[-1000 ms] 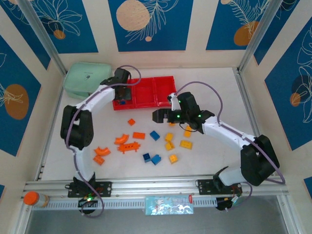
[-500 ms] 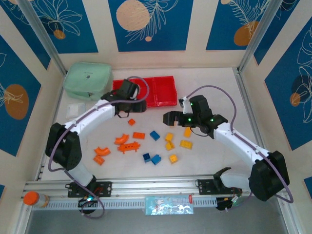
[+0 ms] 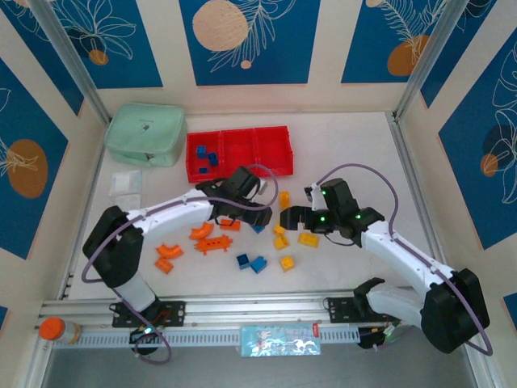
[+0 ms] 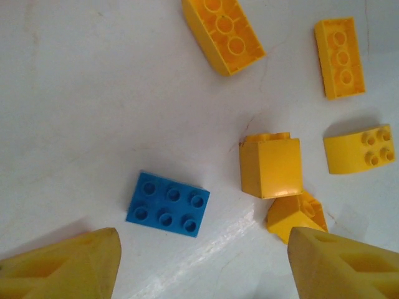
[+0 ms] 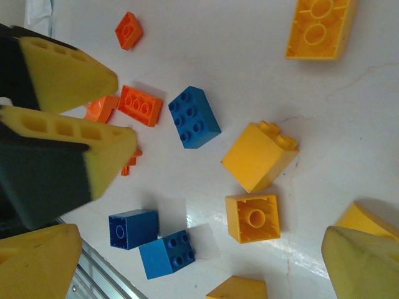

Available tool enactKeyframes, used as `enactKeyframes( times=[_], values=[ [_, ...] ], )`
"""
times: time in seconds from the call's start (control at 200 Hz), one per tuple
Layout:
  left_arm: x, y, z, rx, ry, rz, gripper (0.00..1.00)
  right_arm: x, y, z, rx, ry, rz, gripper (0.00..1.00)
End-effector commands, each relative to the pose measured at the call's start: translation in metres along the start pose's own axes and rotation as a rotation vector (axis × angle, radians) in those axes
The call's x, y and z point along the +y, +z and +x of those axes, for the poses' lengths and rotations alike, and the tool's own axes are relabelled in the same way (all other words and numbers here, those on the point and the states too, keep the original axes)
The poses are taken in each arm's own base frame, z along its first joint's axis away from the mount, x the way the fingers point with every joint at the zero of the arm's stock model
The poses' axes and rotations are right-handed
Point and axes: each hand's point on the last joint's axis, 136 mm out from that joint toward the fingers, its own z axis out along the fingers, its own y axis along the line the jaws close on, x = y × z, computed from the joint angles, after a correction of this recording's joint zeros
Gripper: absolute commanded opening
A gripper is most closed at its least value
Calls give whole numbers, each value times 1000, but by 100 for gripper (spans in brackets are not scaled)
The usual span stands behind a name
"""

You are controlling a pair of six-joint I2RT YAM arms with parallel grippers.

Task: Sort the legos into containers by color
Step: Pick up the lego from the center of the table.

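Note:
The legos lie loose mid-table: orange ones (image 3: 202, 233) at the left, blue ones (image 3: 250, 263) nearer, yellow ones (image 3: 308, 239) at the right. The three joined red containers (image 3: 275, 149) stand at the back, with blue bricks (image 3: 206, 158) in the left one. My left gripper (image 3: 254, 215) hovers open over a flat blue brick (image 4: 167, 204), which lies just ahead of its empty fingers (image 4: 68, 265). A yellow cube (image 4: 269, 166) sits to that brick's right. My right gripper (image 3: 293, 217) is open and empty above a yellow cube (image 5: 259, 156) and an upturned yellow brick (image 5: 252, 218).
A mint green pouch (image 3: 145, 133) and a clear packet (image 3: 125, 182) sit at the back left. The two grippers face each other closely; the left fingers (image 5: 68, 75) loom in the right wrist view. Two blue cubes (image 5: 149, 242) lie near the front rail (image 3: 258, 305).
My left arm has swung from the red containers down to the middle of the table and its jaws have spread wider. The right gripper drifted right and nearer.

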Motion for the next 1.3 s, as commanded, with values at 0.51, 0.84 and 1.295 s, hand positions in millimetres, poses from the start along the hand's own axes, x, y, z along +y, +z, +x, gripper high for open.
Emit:
enactKeyframes(
  times=[0.51, 0.84, 1.295],
  values=[
    [7, 67, 24, 138, 101, -51, 82, -6, -11, -6, -40, 35, -18, 99],
    [15, 70, 41, 174, 101, -113, 71, -6, -11, -9, -46, 50, -36, 99],
    [19, 68, 38, 162, 106, -147, 49, -5, -13, -13, -58, 56, -48, 99]
  ],
)
